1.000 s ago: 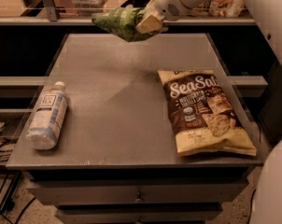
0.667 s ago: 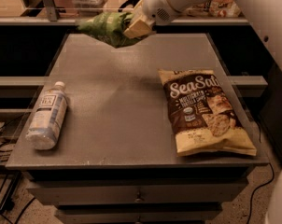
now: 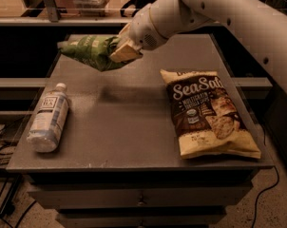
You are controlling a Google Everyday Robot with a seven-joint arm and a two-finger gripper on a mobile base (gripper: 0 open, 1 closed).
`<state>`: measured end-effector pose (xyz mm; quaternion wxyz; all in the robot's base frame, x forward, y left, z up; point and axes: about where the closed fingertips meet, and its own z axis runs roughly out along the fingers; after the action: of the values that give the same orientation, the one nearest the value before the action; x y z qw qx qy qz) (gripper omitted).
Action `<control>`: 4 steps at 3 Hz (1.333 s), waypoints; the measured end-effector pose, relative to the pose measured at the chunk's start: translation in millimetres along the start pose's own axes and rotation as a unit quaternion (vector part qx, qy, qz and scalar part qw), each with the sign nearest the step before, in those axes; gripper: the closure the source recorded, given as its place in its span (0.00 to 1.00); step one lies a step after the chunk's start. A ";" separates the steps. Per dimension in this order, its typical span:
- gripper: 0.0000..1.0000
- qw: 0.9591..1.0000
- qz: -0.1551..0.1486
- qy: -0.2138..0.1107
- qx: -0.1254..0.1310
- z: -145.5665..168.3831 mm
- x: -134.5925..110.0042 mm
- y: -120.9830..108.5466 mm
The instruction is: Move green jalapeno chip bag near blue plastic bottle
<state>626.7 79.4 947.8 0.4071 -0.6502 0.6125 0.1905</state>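
Note:
The green jalapeno chip bag (image 3: 89, 52) hangs in the air above the far left part of the grey table (image 3: 129, 122), held at its right end. My gripper (image 3: 123, 50) is shut on the bag, with the white arm reaching in from the upper right. The blue plastic bottle (image 3: 48, 119) lies on its side near the table's left edge, white cap pointing away. The bag is above and to the right of the bottle, apart from it.
A large brown-and-yellow "Sea Salt" chip bag (image 3: 207, 113) lies flat on the right side of the table. Shelves and a counter stand behind the table. Cables lie on the floor at the left and right.
My gripper has carried the green bag to the left and nearer, toward the bottle's side of the table. The bottle and the large bag have not moved.

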 end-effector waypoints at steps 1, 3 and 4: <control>0.73 0.999 0.038 -0.024 -0.013 13.3 8.9 25.2; 0.26 0.996 0.081 -0.037 -0.022 15.9 26.5 53.5; 0.04 0.996 0.079 -0.037 -0.024 17.5 24.9 54.0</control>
<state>584.1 81.3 902.9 0.3976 -0.6019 0.6418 0.2603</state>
